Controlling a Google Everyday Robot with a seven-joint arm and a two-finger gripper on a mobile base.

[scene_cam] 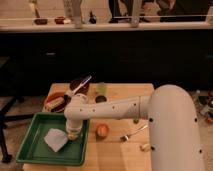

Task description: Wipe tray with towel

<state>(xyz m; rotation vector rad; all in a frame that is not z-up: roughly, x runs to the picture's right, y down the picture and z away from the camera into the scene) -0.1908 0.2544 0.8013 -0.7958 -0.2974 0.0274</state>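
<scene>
Little wiping is judged done: the white towel [55, 139] is laid in the green tray [35, 151] on the table [125, 93], with the end effector [73, 133] positioned just beside it; whether open or closed cannot be told.

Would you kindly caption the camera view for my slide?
Gripper poised over green tray, beside the white towel lying inside.

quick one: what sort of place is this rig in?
Probably a robotics lab or workshop: a wooden table with dishes, a fork and a green tray, and a long counter behind. The gripper hangs over the tray, beside the towel.
</scene>
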